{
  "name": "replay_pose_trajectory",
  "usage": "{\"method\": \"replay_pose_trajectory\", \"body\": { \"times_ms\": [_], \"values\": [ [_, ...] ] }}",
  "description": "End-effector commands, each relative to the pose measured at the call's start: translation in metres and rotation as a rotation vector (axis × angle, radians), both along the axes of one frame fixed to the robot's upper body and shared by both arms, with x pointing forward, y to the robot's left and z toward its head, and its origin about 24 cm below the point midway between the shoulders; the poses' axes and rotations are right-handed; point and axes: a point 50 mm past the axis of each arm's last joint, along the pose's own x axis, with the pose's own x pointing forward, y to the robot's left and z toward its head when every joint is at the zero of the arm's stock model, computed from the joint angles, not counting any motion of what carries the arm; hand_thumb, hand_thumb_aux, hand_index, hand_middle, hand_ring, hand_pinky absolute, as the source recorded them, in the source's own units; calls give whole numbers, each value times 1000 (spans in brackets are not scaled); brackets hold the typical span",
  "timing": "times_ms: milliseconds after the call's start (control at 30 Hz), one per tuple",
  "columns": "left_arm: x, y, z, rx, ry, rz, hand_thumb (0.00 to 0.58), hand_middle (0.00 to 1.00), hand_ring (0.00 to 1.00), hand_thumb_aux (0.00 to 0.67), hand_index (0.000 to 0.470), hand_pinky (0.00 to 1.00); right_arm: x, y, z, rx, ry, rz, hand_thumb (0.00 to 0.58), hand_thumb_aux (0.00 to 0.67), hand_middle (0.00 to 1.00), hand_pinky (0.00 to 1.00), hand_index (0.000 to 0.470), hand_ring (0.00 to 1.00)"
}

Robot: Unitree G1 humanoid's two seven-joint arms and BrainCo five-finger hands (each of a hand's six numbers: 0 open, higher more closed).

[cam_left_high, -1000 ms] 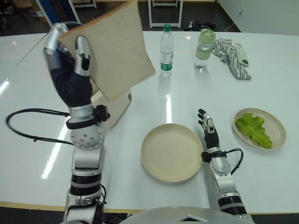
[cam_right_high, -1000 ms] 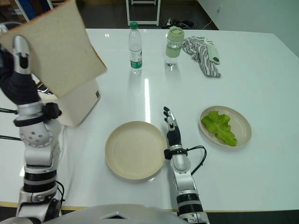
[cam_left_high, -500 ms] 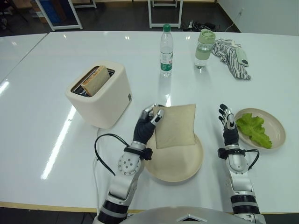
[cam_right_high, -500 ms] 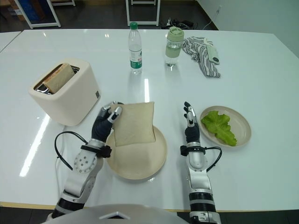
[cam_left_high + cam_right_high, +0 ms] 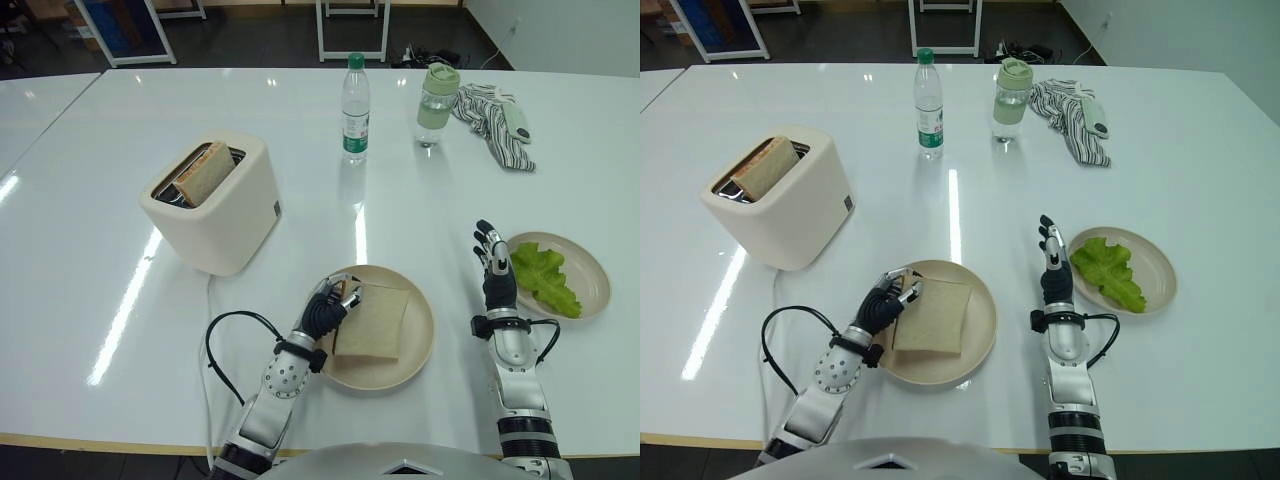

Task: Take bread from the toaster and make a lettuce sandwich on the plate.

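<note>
A cream toaster (image 5: 215, 205) stands at the left with one bread slice (image 5: 205, 172) sticking up from its slot. A second bread slice (image 5: 372, 322) is held just over the beige plate (image 5: 421, 303) in front of me. My left hand (image 5: 328, 308) moves over the plate's left rim, its fingers curled on the slice's upper left corner. My right hand (image 5: 495, 275) stands upright and open to the right of the plate, holding nothing. Just right of it, a lettuce leaf (image 5: 545, 277) lies in a smaller dish (image 5: 593, 268).
A water bottle (image 5: 354, 110), a green tumbler (image 5: 436, 100) and a striped cloth (image 5: 495, 115) stand along the far side of the white table. My own black cable (image 5: 222, 330) loops beside my left forearm.
My left hand has brought the bread slice down from high in the air and still holds it just over the plate. My right hand has shifted right, close to the lettuce dish.
</note>
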Motion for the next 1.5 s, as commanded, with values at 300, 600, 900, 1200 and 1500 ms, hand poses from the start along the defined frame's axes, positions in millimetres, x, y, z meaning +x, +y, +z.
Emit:
{"method": "replay_pose_trajectory", "body": {
  "times_ms": [300, 600, 900, 1200, 1500],
  "values": [
    [6, 25, 23, 622, -335, 130, 0, 0, 0, 0, 0, 0, 0, 0, 0, 6, 9, 5, 0, 0, 0, 0, 0, 0],
    [-2, 24, 71, 179, -574, 198, 0, 0, 0, 0, 0, 0, -3, -3, 15, -94, -80, 0, 0, 0, 0, 0, 0, 0],
    [11, 33, 42, -278, -259, 214, 0, 0, 0, 0, 0, 0, -11, -100, 74, -1145, -203, -325, 0, 0, 0, 0, 0, 0],
    [13, 26, 38, -292, -236, 184, 0, 0, 0, 0, 0, 0, -4, -165, 16, -1594, 193, -242, 0, 0, 0, 0, 0, 0],
    [15, 22, 34, -271, -217, 165, 0, 0, 0, 0, 0, 0, -6, -168, -12, -1643, 310, -126, 0, 0, 0, 0, 0, 0]
  ]
}}
